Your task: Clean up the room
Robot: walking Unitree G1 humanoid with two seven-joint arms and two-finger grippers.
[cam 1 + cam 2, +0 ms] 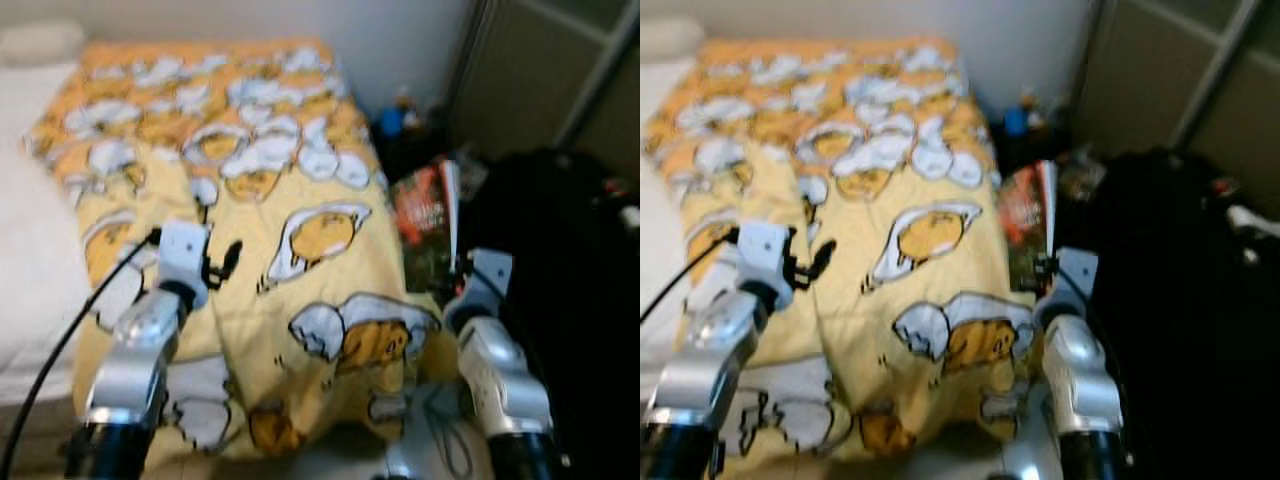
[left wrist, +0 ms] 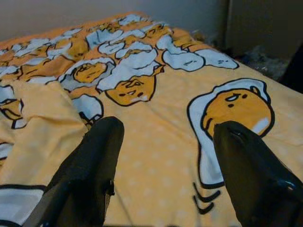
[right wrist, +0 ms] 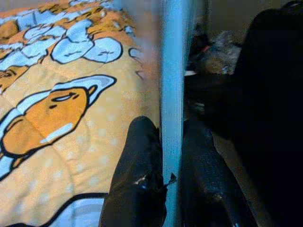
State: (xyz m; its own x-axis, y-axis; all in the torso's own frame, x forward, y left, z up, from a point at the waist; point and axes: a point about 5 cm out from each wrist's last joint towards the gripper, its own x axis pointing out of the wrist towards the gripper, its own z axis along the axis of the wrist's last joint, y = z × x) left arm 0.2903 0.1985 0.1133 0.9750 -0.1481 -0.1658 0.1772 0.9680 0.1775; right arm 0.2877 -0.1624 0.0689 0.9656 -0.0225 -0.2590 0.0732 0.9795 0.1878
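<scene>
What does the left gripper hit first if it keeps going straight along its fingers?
Probably the yellow egg-print duvet. The left gripper is open, angled low over the bed, with only fabric ahead between its fingers. Depth is unclear, so the contact spot is a guess.

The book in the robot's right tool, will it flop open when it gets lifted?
Probably a bit. The book looks thin and glossy, pinched edge-on by the right tool, so loose pages may sag or slip. It seems light. The left tool hovers open above the blanket.
</scene>
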